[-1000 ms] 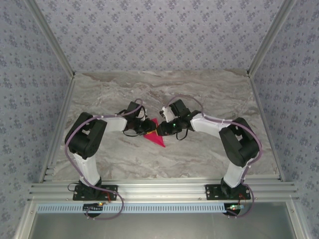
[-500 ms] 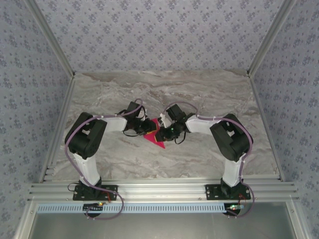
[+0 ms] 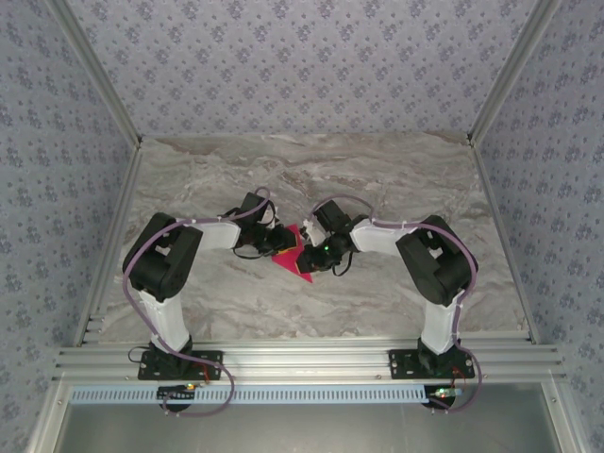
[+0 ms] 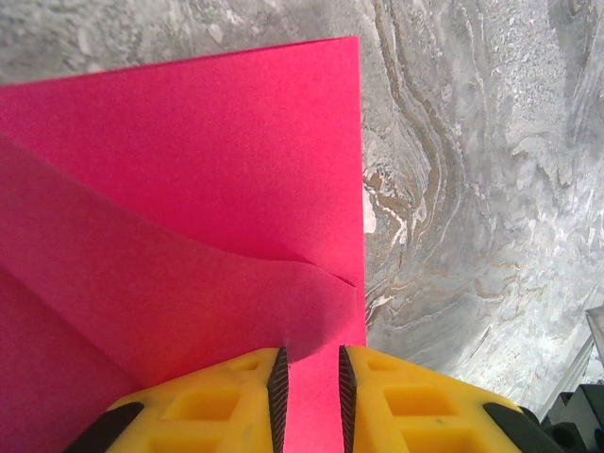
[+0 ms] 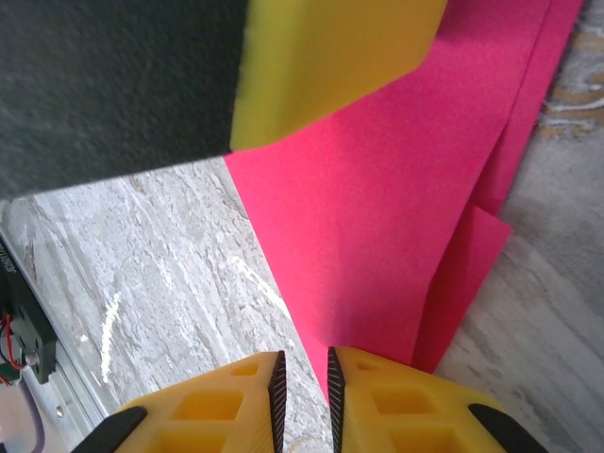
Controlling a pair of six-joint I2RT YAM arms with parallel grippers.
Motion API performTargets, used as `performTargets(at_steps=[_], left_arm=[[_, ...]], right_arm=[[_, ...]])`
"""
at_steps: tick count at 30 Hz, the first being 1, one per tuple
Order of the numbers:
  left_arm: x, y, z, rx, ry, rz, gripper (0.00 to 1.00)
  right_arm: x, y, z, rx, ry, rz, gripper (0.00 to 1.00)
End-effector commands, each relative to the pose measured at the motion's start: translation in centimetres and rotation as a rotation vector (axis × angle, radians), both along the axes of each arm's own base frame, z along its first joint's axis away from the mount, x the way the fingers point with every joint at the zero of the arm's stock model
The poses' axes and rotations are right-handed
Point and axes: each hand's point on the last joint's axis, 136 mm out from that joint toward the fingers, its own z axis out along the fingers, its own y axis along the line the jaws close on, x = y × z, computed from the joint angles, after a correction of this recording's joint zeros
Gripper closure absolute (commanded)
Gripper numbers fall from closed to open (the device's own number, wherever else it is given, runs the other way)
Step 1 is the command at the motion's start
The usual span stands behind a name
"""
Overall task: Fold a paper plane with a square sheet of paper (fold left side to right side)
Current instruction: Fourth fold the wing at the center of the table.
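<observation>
The square sheet of paper (image 3: 295, 268) is a magenta-pink creased shape, lying on the marble table between my two grippers. In the left wrist view the paper (image 4: 189, 170) shows a raised diagonal flap that ends at my left gripper (image 4: 311, 401). Its yellow fingers stand a narrow gap apart over the sheet, pinching nothing. My right gripper (image 5: 306, 401) is also slightly open, low over the paper's (image 5: 396, 208) pointed near edge. The paper runs under its right finger and bare table shows in the gap. From above, the left gripper (image 3: 280, 243) and right gripper (image 3: 308, 259) almost meet.
The grey marble table (image 3: 396, 179) stretches on all sides. An aluminium rail (image 3: 302, 360) runs along the near edge, with patterned walls around. The left gripper's yellow finger (image 5: 340, 57) and black body hang close above in the right wrist view.
My right arm has moved down and slightly nearer, bringing its gripper over the paper's lower right edge. The left arm and the paper have stayed put.
</observation>
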Motion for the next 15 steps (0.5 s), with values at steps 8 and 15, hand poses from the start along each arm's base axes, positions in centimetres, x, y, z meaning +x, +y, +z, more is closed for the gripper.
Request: performTargets(at_steps=[8, 15], left_arm=[[-1.9, 2.1, -4.0, 0.119, 0.087, 0.011, 0.77], [-2.0, 2.4, -4.2, 0.125, 0.092, 0.018, 0.77]], right_arm=[[-3.2, -2.5, -2.9, -0.146, 0.107, 0.032, 0.77], [-5.3, -3.8, -3.6, -0.189, 0.158, 0.042, 0.79]])
